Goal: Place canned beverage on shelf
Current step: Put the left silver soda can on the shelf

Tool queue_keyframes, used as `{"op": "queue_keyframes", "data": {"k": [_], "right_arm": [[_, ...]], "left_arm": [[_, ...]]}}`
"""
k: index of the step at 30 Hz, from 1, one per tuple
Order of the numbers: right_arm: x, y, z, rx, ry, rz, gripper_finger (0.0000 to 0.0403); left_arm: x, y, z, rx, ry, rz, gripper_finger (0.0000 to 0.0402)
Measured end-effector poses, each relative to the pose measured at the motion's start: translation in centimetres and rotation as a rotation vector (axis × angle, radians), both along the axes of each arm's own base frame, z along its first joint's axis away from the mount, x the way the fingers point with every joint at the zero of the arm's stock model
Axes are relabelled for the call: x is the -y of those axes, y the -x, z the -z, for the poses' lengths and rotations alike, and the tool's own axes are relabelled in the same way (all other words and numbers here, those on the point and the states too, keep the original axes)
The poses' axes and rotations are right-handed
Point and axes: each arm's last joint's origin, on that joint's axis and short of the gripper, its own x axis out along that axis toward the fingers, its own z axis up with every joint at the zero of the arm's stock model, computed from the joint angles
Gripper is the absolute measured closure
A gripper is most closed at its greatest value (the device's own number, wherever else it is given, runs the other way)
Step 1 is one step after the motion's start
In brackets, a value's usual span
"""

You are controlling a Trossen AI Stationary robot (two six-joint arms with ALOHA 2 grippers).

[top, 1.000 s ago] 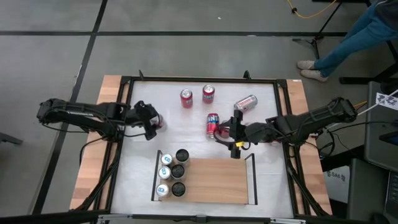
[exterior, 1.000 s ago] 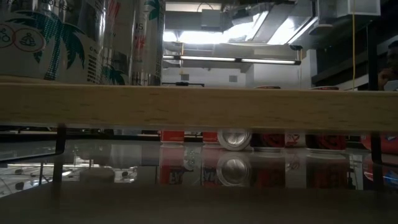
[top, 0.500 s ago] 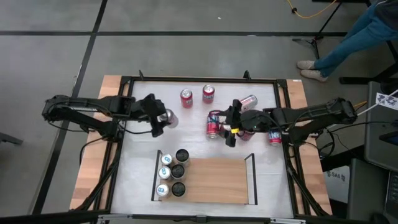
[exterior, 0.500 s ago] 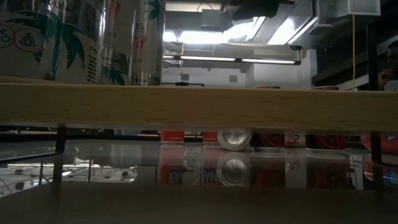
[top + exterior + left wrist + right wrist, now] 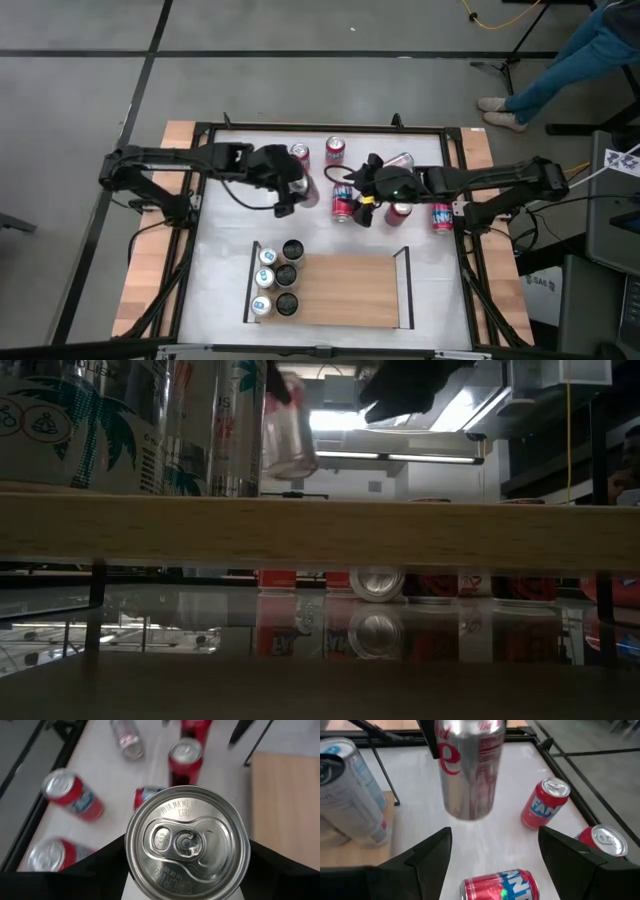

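The silver can (image 5: 300, 189) is clamped in the left hand (image 5: 292, 190) and held in the air over the white bench (image 5: 230, 270), between the far red cans and the light-wood shelf (image 5: 345, 290), well apart from that shelf. At the shelf's left end six slim cans (image 5: 276, 278) are stood in two rows. The right hand (image 5: 362, 192) is held with its fingers apart and empty over the red cans (image 5: 342, 201) at mid-bench, just beside the silver can.
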Motion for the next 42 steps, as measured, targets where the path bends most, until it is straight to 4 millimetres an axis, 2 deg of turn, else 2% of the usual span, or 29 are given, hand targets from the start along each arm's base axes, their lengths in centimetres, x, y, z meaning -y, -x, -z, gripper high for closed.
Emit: {"op": "queue_keyframes", "data": {"k": [8, 17, 26, 42], "right_arm": [[0.0, -0.4, 0.7, -0.033, 0.006, 0.004, 0.0116], [0.1, 1.1, 0.6, -0.114, 0.017, 0.009, 0.0116], [0.1, 1.7, 0.2, -0.121, 0.018, 0.0, 0.0116], [0.1, 2.1, -0.4, -0.102, 0.029, -0.009, 0.0116]], "left_arm": [[1.0, -4.5, -1.0, 0.026, 0.058, 0.113, 0.0123], [3.8, -7.3, 0.6, -0.017, 0.118, 0.168, 0.0123], [7.4, -7.7, 1.7, -0.048, 0.151, 0.156, 0.0123], [13.9, -6.3, 1.4, 0.005, 0.151, 0.139, 0.0123]]}}
